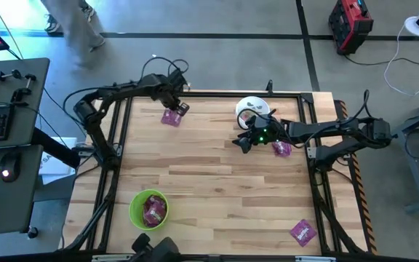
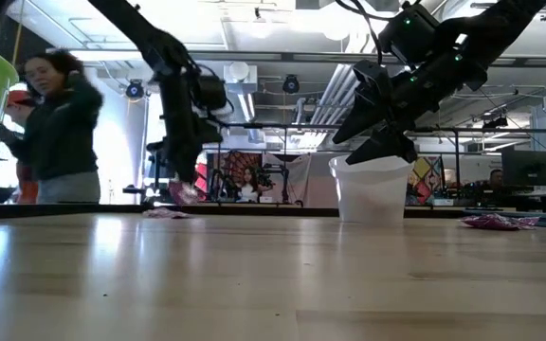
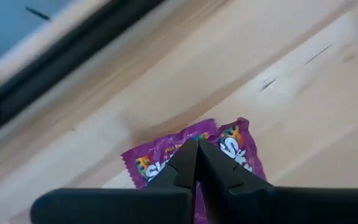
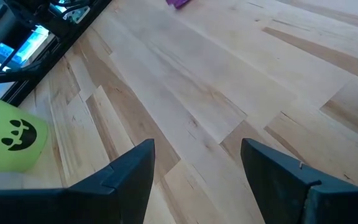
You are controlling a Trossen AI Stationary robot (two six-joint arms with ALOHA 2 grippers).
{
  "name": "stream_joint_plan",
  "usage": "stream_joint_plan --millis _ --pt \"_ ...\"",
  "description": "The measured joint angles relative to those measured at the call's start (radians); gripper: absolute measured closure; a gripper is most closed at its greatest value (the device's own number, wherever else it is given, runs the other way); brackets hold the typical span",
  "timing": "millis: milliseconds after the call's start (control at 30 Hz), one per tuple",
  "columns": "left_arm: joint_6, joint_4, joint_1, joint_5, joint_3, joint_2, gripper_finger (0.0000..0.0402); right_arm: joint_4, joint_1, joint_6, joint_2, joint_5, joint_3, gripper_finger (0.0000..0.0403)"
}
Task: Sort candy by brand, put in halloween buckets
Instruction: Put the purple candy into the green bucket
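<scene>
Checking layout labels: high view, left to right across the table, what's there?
Green bucket → packet under left gripper → white bucket → packet beside right gripper → packet at near right corner.

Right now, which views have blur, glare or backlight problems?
Low view: bright room behind backlights both arms into silhouettes, the person is motion-blurred, and the table shows sheen. Left wrist view: soft all over, purple candy packet print is smeared behind the shut left pincer. High and right wrist views: evenly lit, clear.
</scene>
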Motion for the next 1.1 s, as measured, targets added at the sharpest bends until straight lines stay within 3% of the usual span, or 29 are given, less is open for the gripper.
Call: stream_joint_plan --millis 200,400,767,933,1100 --pt "-0.01 0.0 -0.026 0.06 0.0 -0.121 0.0401 0.0 0.0 0.0 0.0 0.019 0.0 0.0169" --pt "-0.075 -0.023 -0.144 0.082 0.0 -0.26 0.0401 0.0 0.0 -0.028 0.0 -0.017 0.0 0.0169" --pt "-0.349 -0.186 -0.604 0.012 0.0 -0.444 0.0401 0.015 0.005 -0.06 0.0 -0.164 0.0 0.0169" --pt "-0.491 -0.241 -0.826 -0.005 0.0 -0.506 0.0401 0.14 0.059 0.009 0.0 -0.231 0.0 0.0169" --pt "-0.606 -0.278 -1.052 -0.032 0.0 -0.538 0.0401 0.294 0.16 0.132 0.0 -0.198 0.0 0.0169"
